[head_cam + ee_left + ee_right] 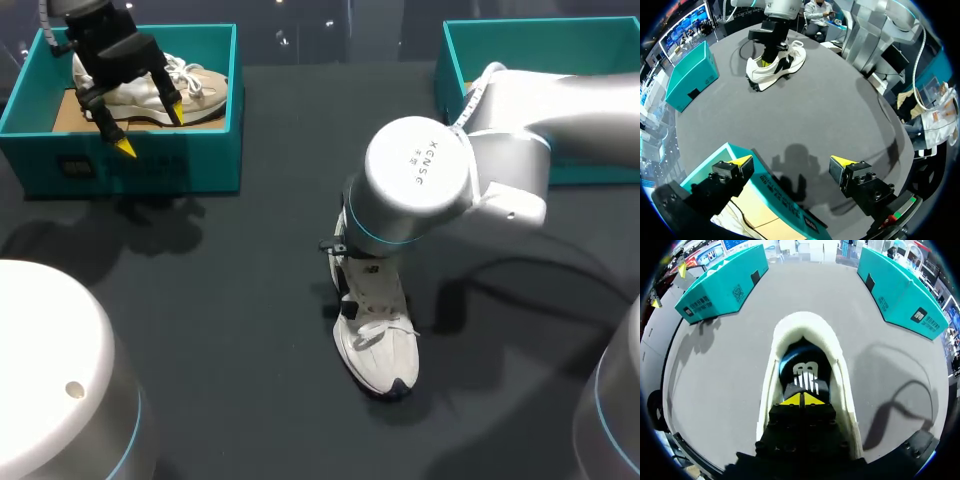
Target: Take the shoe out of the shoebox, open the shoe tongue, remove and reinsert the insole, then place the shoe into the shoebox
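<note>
The left claw (150, 130) hangs with its fingers spread above the near wall of a teal shoebox (130, 165), with a beige shoe (200, 90) inside just behind it. Well off to its right, the right arm (420, 180) stands over a white shoe (380, 345) on the dark table (220, 330).

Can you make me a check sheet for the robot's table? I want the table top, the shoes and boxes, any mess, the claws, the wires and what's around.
Surface: dark table, only shadows on the bare part.
Job's things: white shoe stands mid-table; teal shoebox at far left holds a beige shoe; second teal box at far right, partly behind the right arm.
Clutter: nothing seen.
Claws: left claw open, above the shoebox's front wall; right claw shut, tips inside the white shoe at its dark insole; whether it pinches the insole is unclear.
Cables: pale cable along the right arm.
Surroundings: exhibition hall with people and display screens.
</note>
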Controlling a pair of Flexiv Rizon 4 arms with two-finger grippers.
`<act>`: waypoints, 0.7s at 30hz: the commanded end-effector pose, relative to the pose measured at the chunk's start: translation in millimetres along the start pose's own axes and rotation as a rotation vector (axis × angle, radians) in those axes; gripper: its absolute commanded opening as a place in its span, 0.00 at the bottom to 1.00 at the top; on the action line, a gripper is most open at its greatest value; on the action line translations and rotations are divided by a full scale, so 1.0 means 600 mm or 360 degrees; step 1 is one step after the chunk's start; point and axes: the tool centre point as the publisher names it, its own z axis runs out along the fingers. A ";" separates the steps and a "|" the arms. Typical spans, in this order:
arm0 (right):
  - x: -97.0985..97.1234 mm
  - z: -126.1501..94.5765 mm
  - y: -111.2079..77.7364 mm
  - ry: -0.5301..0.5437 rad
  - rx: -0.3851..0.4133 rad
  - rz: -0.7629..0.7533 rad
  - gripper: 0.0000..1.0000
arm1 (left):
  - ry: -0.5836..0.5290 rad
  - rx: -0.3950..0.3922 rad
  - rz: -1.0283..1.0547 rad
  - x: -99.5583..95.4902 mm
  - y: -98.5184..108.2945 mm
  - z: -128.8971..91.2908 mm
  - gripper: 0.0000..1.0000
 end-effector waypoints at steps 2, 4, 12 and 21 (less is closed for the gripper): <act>-0.007 -0.043 0.016 -0.0001 -0.0144 -0.0025 0.00 | 0.0002 -0.0003 0.0000 0.000 0.000 -0.001 1.00; -0.005 -0.046 0.023 0.0006 -0.0176 -0.0039 0.00 | 0.0002 -0.0003 0.0000 0.000 0.000 -0.001 1.00; 0.003 -0.042 0.054 0.0024 -0.0258 -0.0076 0.00 | 0.0002 -0.0003 0.0000 0.000 0.000 -0.001 1.00; 0.005 0.006 0.080 0.0009 -0.0223 -0.0110 0.00 | 0.0002 -0.0003 0.0000 0.000 0.000 -0.001 1.00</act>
